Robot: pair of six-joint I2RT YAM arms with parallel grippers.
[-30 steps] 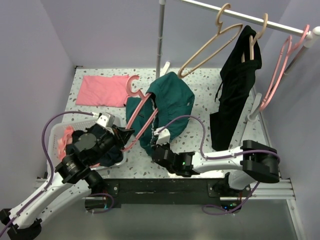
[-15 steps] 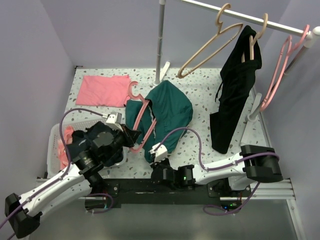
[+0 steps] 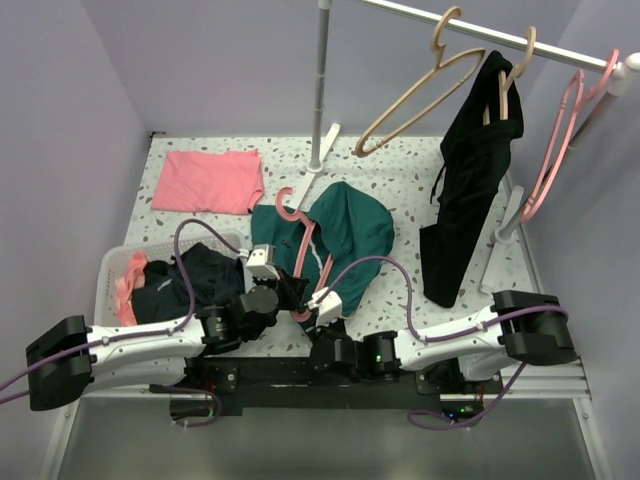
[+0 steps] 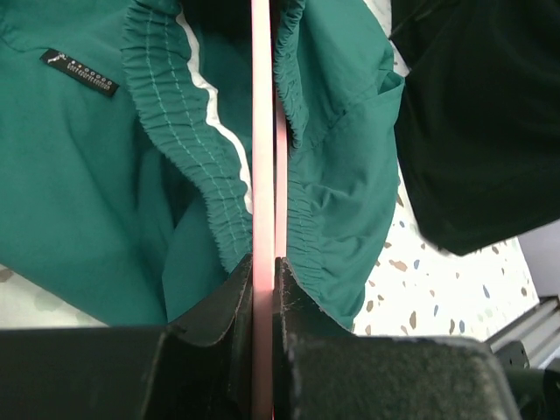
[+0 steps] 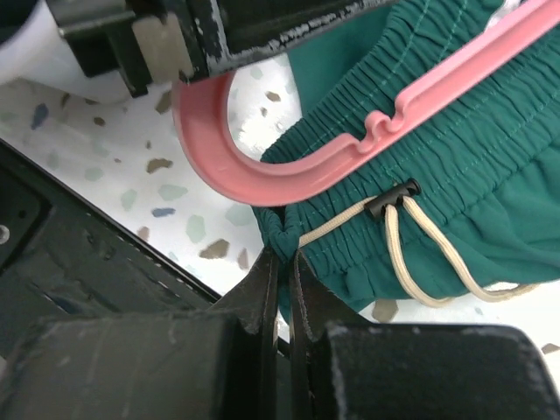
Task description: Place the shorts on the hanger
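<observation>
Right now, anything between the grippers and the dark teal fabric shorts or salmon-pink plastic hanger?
Nothing visible: the left gripper clamps the hanger bar; the right gripper pinches the shorts at the waistband.

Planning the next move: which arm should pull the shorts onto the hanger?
Probably right: the right jaws pinch the shorts at the waistband edge, free to pull. The left jaws are shut on the hanger, bracing it.

shorts (image 3: 360,225): teal-green, cream drawstring (image 5: 420,258); hanger (image 4: 263,131): salmon pink; counter (image 3: 400,165): white, speckled; garment (image 3: 470,170): black
</observation>
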